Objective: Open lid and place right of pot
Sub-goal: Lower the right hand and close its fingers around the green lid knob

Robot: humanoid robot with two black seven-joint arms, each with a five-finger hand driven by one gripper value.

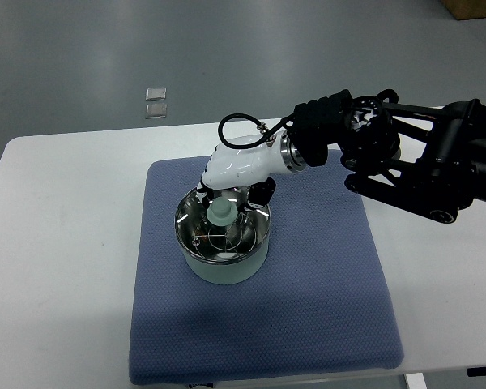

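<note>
A: One table [57,243], one blue mat [324,267], one pot [223,263] at the mat's left-centre, glass lid [215,231] on it.
B: And the right hand [235,166]?
A: Fingers curl around the knob [220,212]. Best lift straight, then set it right.

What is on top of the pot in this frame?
A glass lid with a pale green knob sits on the pot. The right hand hangs over its far rim, fingers beside the knob. Contents are unclear through reflections.
</note>
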